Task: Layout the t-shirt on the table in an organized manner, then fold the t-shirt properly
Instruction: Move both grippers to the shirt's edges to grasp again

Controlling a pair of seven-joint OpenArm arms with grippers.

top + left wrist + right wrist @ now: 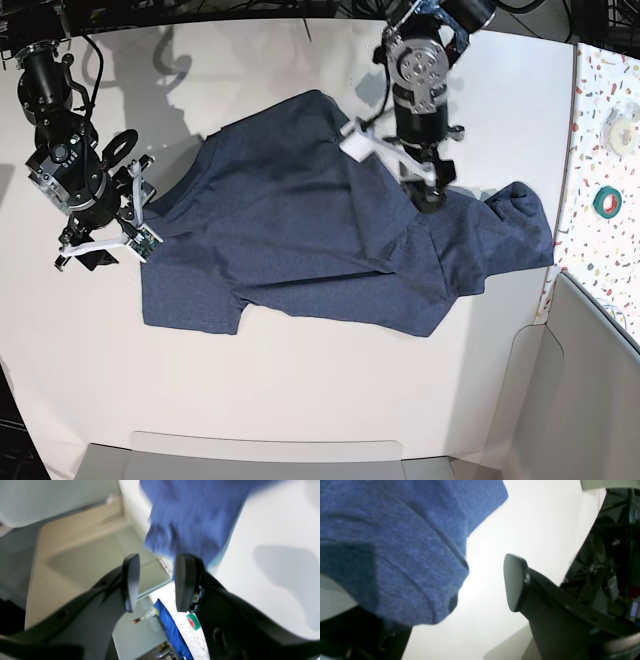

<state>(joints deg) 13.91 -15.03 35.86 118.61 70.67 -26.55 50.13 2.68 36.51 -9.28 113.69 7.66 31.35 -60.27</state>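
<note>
The navy-blue t-shirt [320,230] lies spread and creased across the white table [300,390], one end bunched toward the right edge. My left gripper [428,198] hangs over the shirt's right part. In the left wrist view the left gripper [157,562] stands open with nothing between its fingers, and blurred t-shirt [195,517] fabric lies just beyond the tips. My right gripper [148,215] sits at the shirt's left edge. In the right wrist view the right gripper [485,590] is open: t-shirt [395,555] cloth drapes over one finger and the other finger [515,582] is bare.
A speckled strip [600,90] runs along the table's right side and carries a green tape roll [607,201] and a white roll [622,130]. A grey bin [590,350] stands at the lower right. A grey ledge [270,450] borders the near edge.
</note>
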